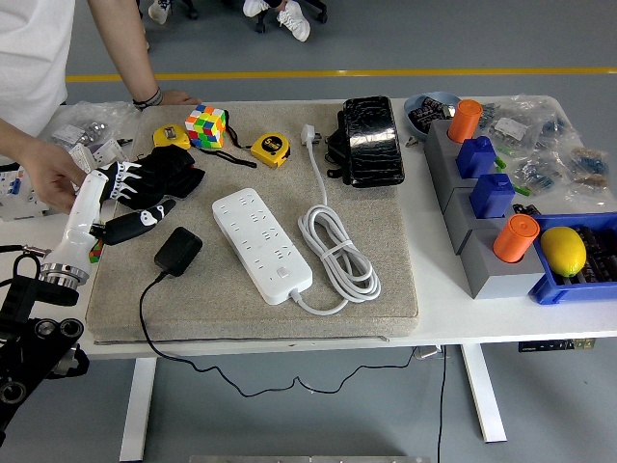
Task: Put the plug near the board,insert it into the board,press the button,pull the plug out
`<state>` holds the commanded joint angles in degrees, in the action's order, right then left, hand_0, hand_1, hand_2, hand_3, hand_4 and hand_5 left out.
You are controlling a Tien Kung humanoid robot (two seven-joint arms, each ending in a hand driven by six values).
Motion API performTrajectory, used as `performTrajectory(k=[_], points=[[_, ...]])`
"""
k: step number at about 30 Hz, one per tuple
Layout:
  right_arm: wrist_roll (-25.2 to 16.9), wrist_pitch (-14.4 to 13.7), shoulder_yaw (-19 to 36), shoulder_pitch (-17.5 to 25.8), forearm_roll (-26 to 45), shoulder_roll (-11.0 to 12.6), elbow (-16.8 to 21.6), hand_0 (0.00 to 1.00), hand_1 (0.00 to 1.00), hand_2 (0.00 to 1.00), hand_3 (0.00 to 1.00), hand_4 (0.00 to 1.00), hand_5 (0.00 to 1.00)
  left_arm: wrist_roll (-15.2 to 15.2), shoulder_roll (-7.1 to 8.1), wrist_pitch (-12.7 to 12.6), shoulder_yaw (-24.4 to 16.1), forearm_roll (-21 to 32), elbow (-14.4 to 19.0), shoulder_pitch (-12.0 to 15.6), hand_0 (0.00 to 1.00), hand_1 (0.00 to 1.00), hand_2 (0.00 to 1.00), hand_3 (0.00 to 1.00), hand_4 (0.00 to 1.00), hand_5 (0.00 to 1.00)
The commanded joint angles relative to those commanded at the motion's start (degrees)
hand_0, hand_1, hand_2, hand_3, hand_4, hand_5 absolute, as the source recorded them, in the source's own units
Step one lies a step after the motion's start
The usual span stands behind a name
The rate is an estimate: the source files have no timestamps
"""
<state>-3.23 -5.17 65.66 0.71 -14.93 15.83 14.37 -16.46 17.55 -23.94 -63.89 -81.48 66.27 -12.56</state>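
The black plug adapter [178,251] lies free on the beige mat [386,280], its thin black cable trailing over the table's front edge. Just to its right the white power board [262,244] lies diagonally, with its switch at the near end. Up and to the left of the plug, my left hand [145,201] hovers with its fingers spread and holds nothing. Its white forearm [79,227] rises from the lower left. My right arm is out of view.
The board's own white cord [339,249] is coiled to its right. A black cloth [172,166], a colour cube [206,125], a yellow tape measure [271,149] and a black pouch [371,140] lie behind. A person's hand [48,172] is beside my left forearm. Grey and blue bins stand at the right.
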Motion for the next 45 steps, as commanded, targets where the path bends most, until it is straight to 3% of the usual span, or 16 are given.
performTrajectory(k=[45], points=[[0.1,-0.1,0.9,-0.2,-0.3,-0.2,0.1,0.486,0.544,0.538,0.507,0.827,0.360,2.0,-0.35,0.9,-0.4,-1.2,0.2,0.0,0.311,0.378,0.500,0.569,0.881,0.223]])
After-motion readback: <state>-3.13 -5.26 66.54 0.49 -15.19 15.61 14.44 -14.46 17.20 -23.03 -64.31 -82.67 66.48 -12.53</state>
